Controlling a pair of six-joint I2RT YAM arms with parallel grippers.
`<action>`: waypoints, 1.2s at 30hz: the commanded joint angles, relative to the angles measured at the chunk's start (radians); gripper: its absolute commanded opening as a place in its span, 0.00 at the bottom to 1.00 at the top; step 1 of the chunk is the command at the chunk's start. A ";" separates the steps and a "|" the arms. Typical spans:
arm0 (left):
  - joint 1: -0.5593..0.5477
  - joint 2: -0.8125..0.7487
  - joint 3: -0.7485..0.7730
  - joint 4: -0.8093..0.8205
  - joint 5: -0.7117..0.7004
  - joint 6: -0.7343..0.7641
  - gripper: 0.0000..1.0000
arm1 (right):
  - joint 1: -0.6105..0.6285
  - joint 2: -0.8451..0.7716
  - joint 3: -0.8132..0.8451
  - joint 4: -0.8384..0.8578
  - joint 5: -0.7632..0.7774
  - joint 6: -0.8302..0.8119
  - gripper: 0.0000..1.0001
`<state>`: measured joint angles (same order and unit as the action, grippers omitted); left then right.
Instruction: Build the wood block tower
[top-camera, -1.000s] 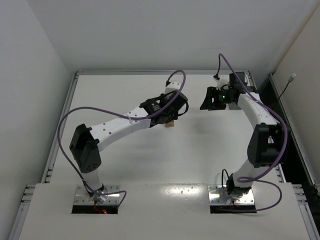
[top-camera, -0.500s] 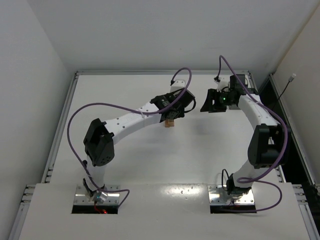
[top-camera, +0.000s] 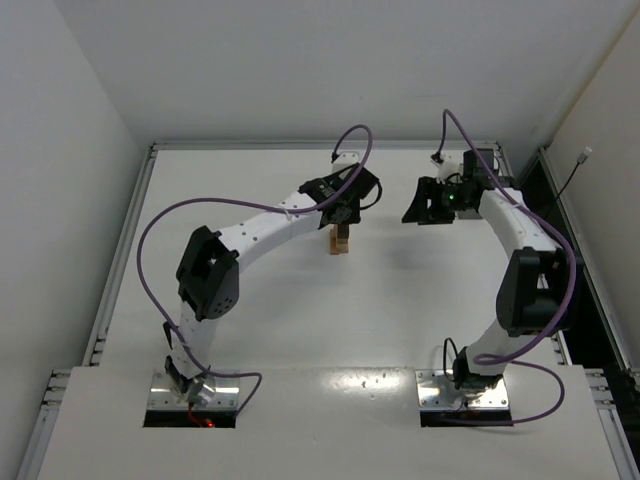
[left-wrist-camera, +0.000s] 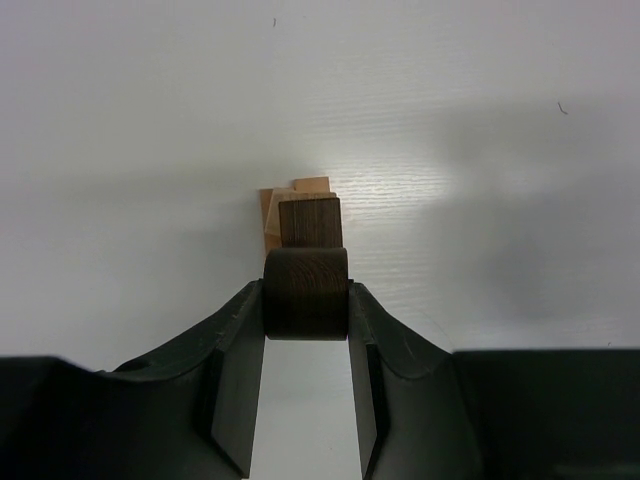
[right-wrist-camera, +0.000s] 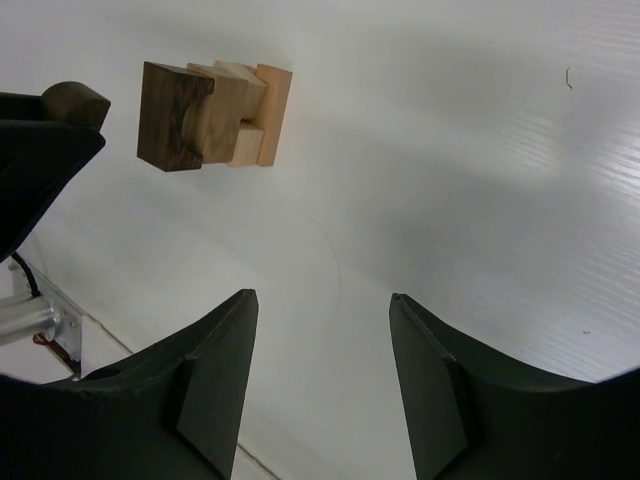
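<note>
Your left end effector (left-wrist-camera: 305, 292) is closed partway on a small dark brown block (left-wrist-camera: 306, 305), with one finger pressed against each side. From the left wrist camera the block's face looks rounded, though its true shape is hard to judge from that angle.

Just beyond the held block stands the tower (top-camera: 341, 241). It is upright on the tabletop (top-camera: 250, 320) with its long axis vertical, in the far half and near the middle. A dark brown cube (right-wrist-camera: 175, 115) caps it. The tan cubes (right-wrist-camera: 250, 110) below sit slightly out of line with one another, so a few edges stick out.

Through the left wrist camera you look down at a slant on the column, and the held block sits at the near edge of the top cube. The right wrist camera shows the column side-on, with a small gap between the held block and the cap, so the two are apart.

Your right end effector (right-wrist-camera: 322, 300) hangs well to the right of the tower. Its fingers are spread with nothing between them, and it faces the column across the tabletop.
</note>
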<state>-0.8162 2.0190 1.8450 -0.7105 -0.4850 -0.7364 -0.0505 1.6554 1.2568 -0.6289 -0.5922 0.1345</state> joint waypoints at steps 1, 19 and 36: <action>0.012 0.009 0.056 0.013 0.017 0.020 0.00 | -0.005 0.020 0.020 0.029 -0.035 -0.001 0.52; 0.023 0.046 0.046 0.031 0.069 0.031 0.00 | -0.005 0.038 0.030 0.020 -0.055 -0.001 0.52; 0.032 0.064 0.046 0.022 0.060 0.040 0.02 | -0.005 0.057 0.030 0.020 -0.083 -0.001 0.52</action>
<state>-0.7963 2.0804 1.8599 -0.7021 -0.4191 -0.6968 -0.0505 1.7039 1.2568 -0.6292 -0.6445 0.1349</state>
